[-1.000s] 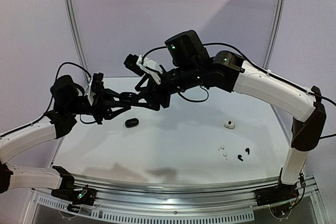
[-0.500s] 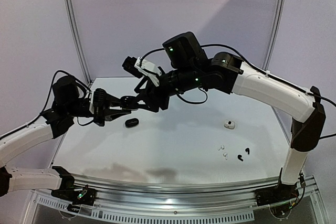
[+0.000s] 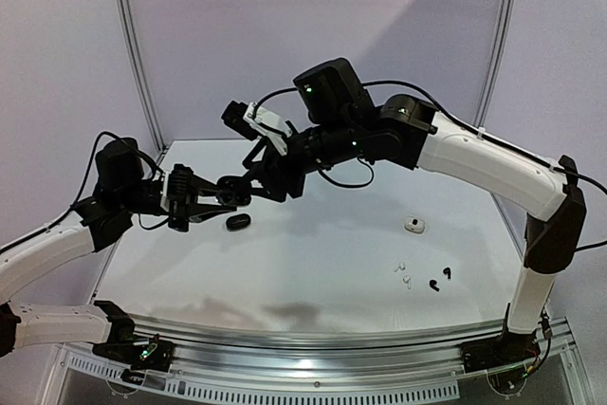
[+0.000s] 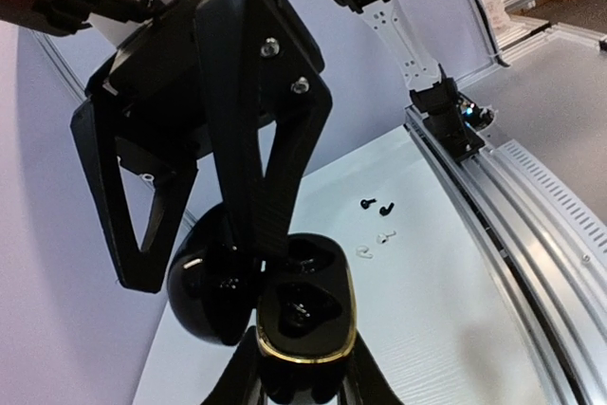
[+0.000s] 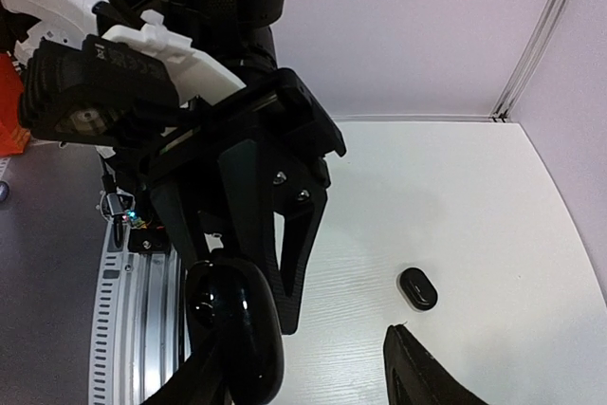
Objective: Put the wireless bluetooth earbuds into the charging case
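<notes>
**Inspector:** Case status?
**Operator:** My left gripper (image 4: 302,378) pinches the open charging case (image 4: 305,315) aloft, presumably for loading. The right gripper (image 4: 204,263) stands spread, one finger by the hinge. The earbuds (image 3: 417,277) lie on the table (image 3: 313,263), close together.
**Inspector:** Obstructions?
**Operator:** A black case (image 3: 237,222) lies below; a white case (image 3: 413,226) sits near the earbuds.

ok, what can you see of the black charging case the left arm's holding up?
The charging case is glossy black and pebble-shaped, gold rim round its base. Lid hinged open, swung aside. It's up off the table, the left end effector shut on its base. The open right end effector straddles the lid, one finger by the hinge. Contents unclear.
</notes>
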You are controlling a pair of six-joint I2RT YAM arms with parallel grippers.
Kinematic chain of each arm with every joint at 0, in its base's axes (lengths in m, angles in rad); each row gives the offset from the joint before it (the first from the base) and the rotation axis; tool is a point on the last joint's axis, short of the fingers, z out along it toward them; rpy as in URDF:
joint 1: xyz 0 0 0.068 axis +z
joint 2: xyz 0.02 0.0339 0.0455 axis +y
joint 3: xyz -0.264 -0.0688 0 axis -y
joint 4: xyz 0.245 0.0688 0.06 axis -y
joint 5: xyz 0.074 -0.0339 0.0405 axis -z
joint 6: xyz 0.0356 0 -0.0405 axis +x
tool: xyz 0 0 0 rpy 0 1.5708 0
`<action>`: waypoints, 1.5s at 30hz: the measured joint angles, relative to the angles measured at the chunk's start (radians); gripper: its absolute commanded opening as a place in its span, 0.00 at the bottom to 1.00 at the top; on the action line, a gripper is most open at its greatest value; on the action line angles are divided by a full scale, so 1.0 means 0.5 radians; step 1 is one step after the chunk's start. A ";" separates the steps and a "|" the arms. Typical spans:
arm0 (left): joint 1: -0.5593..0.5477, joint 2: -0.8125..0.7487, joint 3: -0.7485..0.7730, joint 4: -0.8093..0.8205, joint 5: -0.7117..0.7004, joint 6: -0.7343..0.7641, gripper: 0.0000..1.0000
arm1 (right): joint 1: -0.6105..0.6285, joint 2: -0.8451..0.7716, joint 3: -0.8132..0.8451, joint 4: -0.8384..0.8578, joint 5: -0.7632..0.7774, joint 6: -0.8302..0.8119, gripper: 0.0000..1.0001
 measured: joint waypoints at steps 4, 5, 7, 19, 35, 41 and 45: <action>0.000 0.005 -0.004 0.044 0.039 -0.239 0.00 | -0.021 0.000 0.000 0.008 -0.058 0.043 0.58; -0.001 0.008 -0.008 0.078 0.050 -0.336 0.00 | -0.027 0.000 0.000 0.014 -0.085 0.053 0.58; -0.001 0.012 -0.021 0.151 0.078 -0.529 0.00 | -0.038 0.000 0.001 0.027 -0.153 0.069 0.59; -0.005 0.045 -0.059 0.364 0.146 -1.063 0.00 | -0.060 0.011 0.009 0.077 -0.324 0.172 0.71; -0.006 0.054 -0.174 0.504 0.052 -1.341 0.00 | -0.361 -0.211 -0.184 0.482 -0.163 0.745 0.61; -0.008 0.054 -0.192 0.540 0.002 -1.364 0.00 | -0.723 -0.518 -0.302 -0.058 0.612 1.239 0.58; -0.008 0.054 -0.212 0.562 -0.017 -1.372 0.00 | -1.015 -0.729 -0.788 -0.494 0.897 1.521 0.58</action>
